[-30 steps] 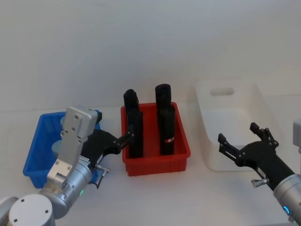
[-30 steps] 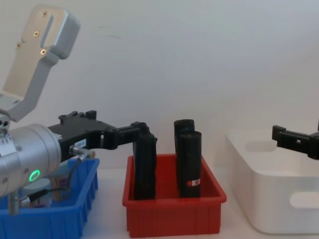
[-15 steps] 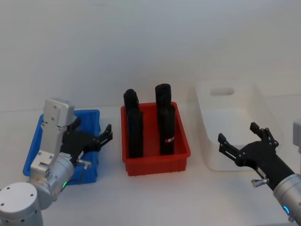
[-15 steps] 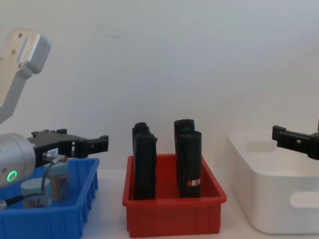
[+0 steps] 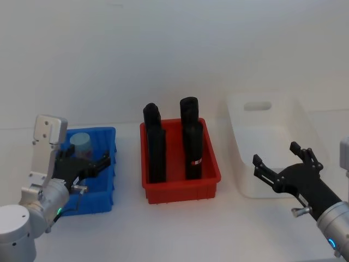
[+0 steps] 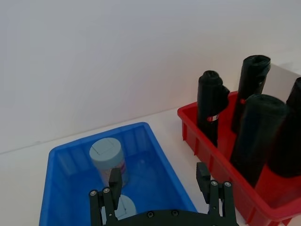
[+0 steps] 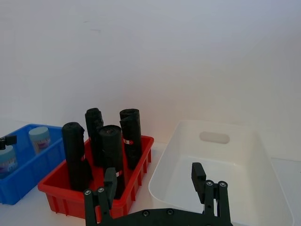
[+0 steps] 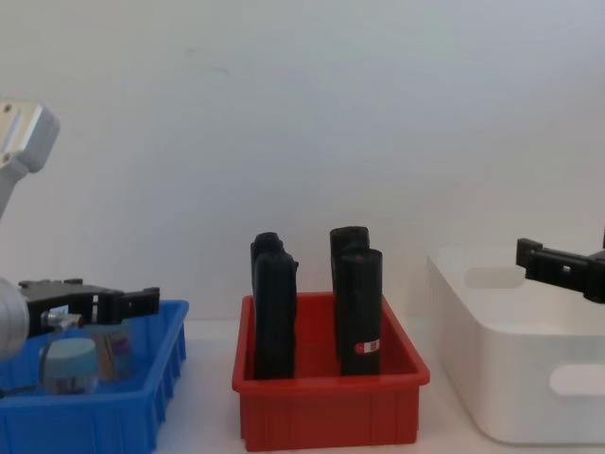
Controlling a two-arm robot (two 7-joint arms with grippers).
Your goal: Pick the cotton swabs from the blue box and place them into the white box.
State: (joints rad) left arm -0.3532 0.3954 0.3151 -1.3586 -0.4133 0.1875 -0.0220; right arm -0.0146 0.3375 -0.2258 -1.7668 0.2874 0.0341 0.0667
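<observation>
a plain white wall (image 5: 174,49) stood behind a white table (image 5: 180,229), the two meeting in a faint straight seam that ran the width of the head view. the light was soft and even, and it left only pale, blurred shadows on the tabletop. the wall's surface looked matte and smooth. in the chest view a small faint mark (image 8: 210,68) showed high on the wall, left of centre, above the table's far edge.
</observation>
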